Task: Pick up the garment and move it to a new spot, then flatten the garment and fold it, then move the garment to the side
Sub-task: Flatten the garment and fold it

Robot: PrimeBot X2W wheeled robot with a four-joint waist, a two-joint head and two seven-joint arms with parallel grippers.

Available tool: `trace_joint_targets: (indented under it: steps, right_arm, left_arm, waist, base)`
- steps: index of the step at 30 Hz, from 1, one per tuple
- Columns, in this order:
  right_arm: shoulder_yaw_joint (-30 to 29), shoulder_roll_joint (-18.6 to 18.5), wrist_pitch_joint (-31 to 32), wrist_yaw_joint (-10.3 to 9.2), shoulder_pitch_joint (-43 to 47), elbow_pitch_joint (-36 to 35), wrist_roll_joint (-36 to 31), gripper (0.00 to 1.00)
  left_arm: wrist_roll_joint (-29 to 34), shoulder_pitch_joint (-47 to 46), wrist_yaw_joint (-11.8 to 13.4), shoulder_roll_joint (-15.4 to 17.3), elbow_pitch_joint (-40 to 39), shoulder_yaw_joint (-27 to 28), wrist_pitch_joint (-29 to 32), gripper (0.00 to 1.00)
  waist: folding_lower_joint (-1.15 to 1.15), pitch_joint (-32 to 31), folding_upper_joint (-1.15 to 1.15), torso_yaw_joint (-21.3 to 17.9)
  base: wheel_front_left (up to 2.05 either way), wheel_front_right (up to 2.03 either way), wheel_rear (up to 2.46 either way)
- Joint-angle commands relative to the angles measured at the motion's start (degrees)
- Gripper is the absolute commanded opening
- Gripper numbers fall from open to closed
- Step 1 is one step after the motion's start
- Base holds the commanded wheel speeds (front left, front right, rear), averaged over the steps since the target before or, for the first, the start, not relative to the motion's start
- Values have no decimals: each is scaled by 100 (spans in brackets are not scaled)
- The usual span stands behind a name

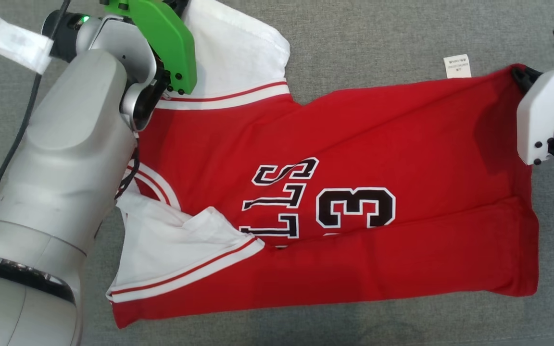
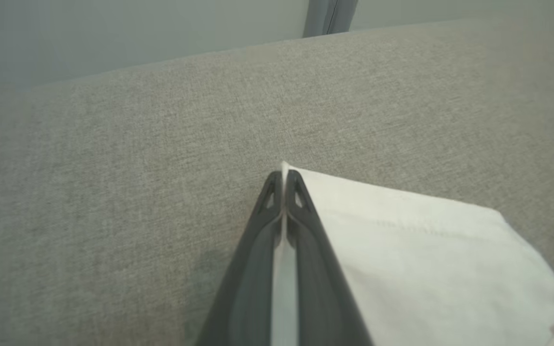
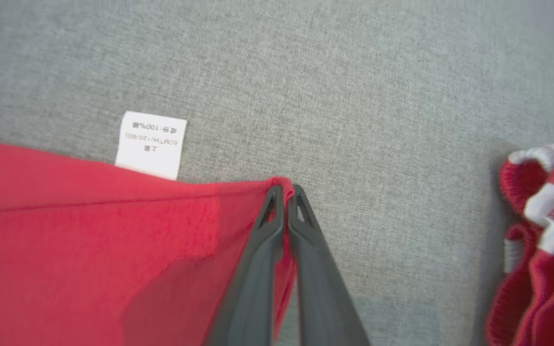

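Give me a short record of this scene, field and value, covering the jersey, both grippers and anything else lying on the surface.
garment: red jersey, spread on the grey surface
fold state: near long edge folded over, hiding part of the lettering
left gripper: shut on the edge of a white sleeve
right gripper: shut on the red hem corner
care label: white, sticking out past the jersey's far edge
other item: bunched red and white cloth, apart from the jersey

The red garment (image 1: 402,120) bears black, white-edged letters (image 1: 282,197) reading "LLS", lying sideways with the rest hidden under a fold, a numeral "3" (image 1: 355,207) just to their right, and a white care label (image 3: 151,144) at its far edge showing "100%" among print too small to read.
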Motion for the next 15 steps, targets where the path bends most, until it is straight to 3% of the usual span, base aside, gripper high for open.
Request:
trace_joint_targets:
  steps: [1, 9, 15]
  right_arm:
    - [-84, -73, -119, -13, 134, -59, 28, 0]
    - [-18, -413, -857, -11, 710, -324, 165, 0]
    - [118, -525, -1312, -11, 1028, -209, 337, 0]
  left_arm:
    - [-57, 112, 69, 4, -122, 58, -156, 0]
    - [-66, 877, 639, 326, -1156, 343, -956, 0]
    - [-163, 1728, 1103, 763, -2333, 534, -1119, 0]
  waist:
    - [0, -146, 0, 143]
    - [0, -600, 0, 357]
    - [0, -922, 0, 410]
  base:
    - [0, 0, 0]
    - [0, 0, 0]
    - [0, 0, 0]
